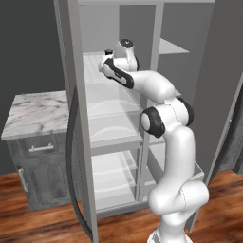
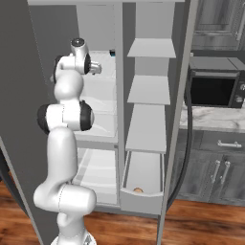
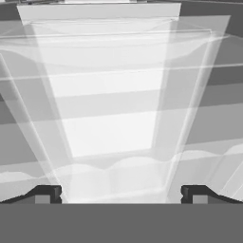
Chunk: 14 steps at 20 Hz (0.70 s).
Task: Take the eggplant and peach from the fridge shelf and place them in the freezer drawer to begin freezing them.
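Dark grey wall (image 1: 28, 42) is running behind the units. Wood plank floor (image 1: 42, 223) is showing reddish-brown, w/ visible grain. Marble counter (image 1: 35, 111) is sitting left of the open fridge, over a dark grey cabinet (image 1: 40, 178) w/ metal handles. Right side: black microwave (image 2: 213, 88) is standing on another marble counter (image 2: 213, 117), more grey cabinets (image 2: 215, 172) running below. Lighting is looking even, no hard shadows.
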Motion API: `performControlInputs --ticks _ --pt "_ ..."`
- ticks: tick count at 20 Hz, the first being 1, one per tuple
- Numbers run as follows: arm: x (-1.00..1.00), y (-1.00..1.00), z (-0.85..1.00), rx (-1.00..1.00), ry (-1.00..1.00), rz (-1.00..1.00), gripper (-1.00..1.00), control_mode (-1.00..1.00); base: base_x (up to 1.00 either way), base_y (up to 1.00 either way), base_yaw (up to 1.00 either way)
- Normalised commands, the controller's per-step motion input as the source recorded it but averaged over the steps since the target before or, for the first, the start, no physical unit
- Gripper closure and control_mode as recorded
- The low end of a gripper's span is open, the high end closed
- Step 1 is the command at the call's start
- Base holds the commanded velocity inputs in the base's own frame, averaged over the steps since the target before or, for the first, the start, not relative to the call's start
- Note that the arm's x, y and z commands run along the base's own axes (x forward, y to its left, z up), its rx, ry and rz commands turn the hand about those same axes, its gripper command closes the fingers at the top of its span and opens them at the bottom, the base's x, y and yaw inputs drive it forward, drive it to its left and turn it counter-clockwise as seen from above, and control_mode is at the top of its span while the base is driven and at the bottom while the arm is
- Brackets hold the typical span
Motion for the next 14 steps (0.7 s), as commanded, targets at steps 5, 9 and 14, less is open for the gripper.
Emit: performControlInputs --ticks 5,9,14 --pt "0.08 0.00 -0.01 0.00 0.00 0.00 -1.00 -1.00 0.00 0.00 0.00" --pt "0.15 0.00 0.00 0.00 -0.02 0.00 -1.00 -1.00 0.00 0.00 0.00" --pt "0.15 0.00 0.00 0.00 -0.03 0.00 -1.00 -1.00 0.00 0.00 0.00"
